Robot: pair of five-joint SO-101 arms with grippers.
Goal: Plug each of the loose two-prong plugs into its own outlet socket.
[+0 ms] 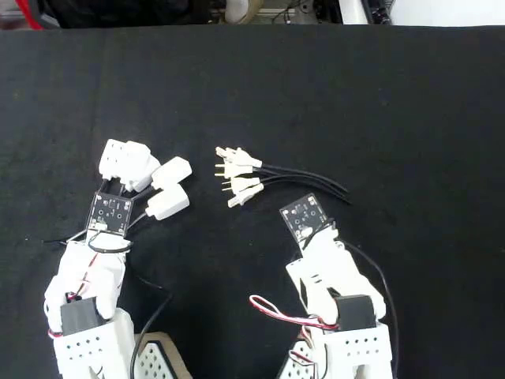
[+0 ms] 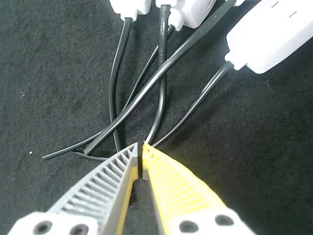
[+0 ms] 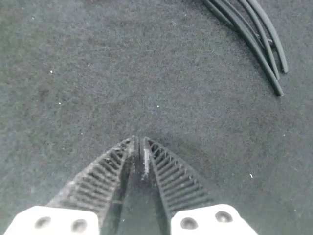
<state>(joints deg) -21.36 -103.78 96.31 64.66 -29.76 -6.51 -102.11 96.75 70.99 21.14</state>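
— Black cloth (image 1: 394, 103) all over the table, as far as I can see. Where have the two-prong plugs (image 1: 245, 186) got to?

— Middle of the table, a little bunch of four, none of them in a socket. Their prongs face the left arm's side, and their black leads (image 1: 304, 175) trail off towards the right arm (image 1: 339, 276).

— And the outlet sockets (image 1: 126, 160)?

— White ones, clustered just ahead of the left arm (image 1: 87, 284), apart from the plugs. Each has its own dark cord (image 2: 161, 73), and the cords cross one another on the cloth.

— What's the left gripper (image 2: 142, 147) doing?

— Clenched, one grey finger and one yellow pressed together. The tips sit right where those socket cords run in. Whether a cord is actually pinched, I can't tell from here.

— The right gripper (image 3: 138, 142)?

— Clenched as well, nothing between the fingers. It hangs low over bare cloth, with the cut ends of the plug leads lying off to one side, well apart from its tips.
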